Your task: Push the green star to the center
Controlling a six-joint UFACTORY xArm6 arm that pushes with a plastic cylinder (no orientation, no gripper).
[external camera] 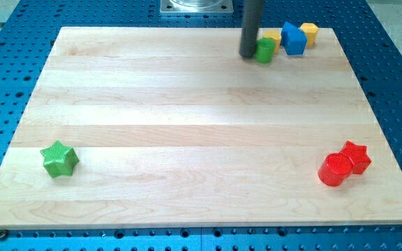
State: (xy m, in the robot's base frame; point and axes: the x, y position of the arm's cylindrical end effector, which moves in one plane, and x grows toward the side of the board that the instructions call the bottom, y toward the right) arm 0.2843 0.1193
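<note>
The green star (59, 159) lies near the board's lower left corner. My tip (248, 54) is at the view's top, right of middle, far from the star. It touches the left side of a green cylinder (265, 50). The rod rises from there out of the top of the view.
Next to the green cylinder at the top right are a yellow block (272, 37), two blue blocks (294, 39) and a second yellow block (309, 32). A red cylinder (335, 170) and a red star (355, 156) touch at the lower right. The wooden board (187, 111) lies on a blue perforated table.
</note>
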